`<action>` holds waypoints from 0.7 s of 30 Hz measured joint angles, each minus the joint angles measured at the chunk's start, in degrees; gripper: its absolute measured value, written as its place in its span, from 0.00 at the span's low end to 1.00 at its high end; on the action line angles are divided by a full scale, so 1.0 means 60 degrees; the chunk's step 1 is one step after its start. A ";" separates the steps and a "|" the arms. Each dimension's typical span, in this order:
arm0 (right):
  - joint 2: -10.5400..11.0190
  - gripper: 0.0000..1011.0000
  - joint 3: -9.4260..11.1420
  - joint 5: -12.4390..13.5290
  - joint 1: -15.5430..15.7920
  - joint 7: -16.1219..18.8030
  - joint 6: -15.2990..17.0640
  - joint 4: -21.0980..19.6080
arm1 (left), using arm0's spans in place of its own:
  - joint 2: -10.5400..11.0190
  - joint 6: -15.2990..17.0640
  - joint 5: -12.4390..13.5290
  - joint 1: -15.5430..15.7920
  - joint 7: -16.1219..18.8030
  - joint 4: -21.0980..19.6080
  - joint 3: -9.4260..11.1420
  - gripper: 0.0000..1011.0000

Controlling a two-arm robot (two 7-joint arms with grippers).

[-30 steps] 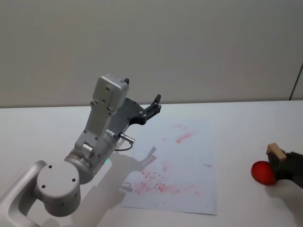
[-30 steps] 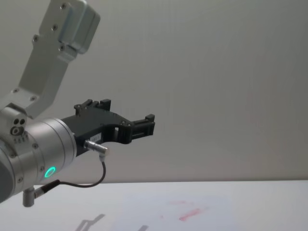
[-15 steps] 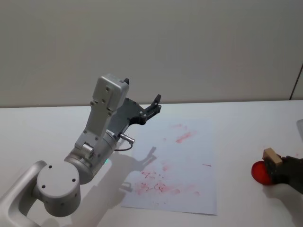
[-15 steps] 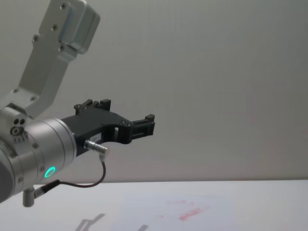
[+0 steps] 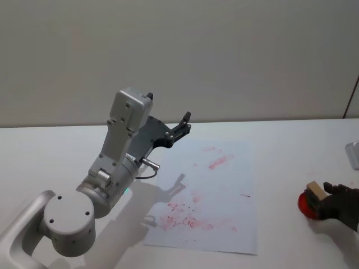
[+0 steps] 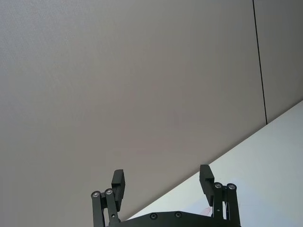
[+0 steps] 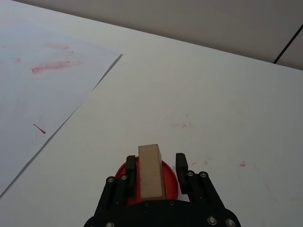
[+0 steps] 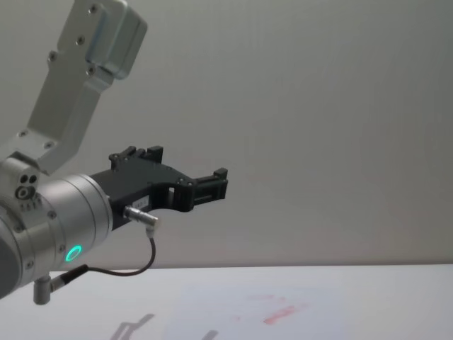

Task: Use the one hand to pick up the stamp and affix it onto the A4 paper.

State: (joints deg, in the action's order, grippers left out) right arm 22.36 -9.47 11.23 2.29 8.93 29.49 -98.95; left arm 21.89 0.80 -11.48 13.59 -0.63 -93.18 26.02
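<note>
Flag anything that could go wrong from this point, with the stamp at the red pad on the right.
The right gripper is opening around the stamp over the red ink pad, well off the A4 paper; a slip on the way across could drop it or mark the table, already speckled red. The block sits tall between the fingers, so pressing down could tilt it and smear. The left gripper hangs open near the paper's far-left corner.

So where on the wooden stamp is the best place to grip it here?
Across its two long flat sides, at a low slant, where the right gripper is now opening around it: the stamp stands upright on the red ink pad, leaving its inked face clear for the A4 paper.
</note>
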 joint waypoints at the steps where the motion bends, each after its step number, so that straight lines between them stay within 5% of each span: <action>1: -0.0005 0.47 -0.0006 -0.0010 -0.0008 0.0012 0.0003 0.0013 | 0.0000 0.0000 0.0000 0.0000 0.0000 0.0000 0.0000 0.99; 17: -0.0030 0.96 -0.0033 -0.0084 -0.0062 0.0073 0.0025 0.0080 | 0.0001 0.0000 0.0000 0.0000 0.0000 0.0000 0.0000 0.99; 21: -0.0033 0.99 -0.0037 -0.0092 -0.0065 0.0078 0.0029 0.0086 | 0.0001 0.0000 0.0000 0.0000 0.0000 0.0000 0.0000 0.99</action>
State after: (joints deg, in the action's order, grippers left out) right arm 22.16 -9.69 10.68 1.90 9.40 29.67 -98.43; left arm 21.90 0.80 -11.48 13.59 -0.63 -93.18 26.02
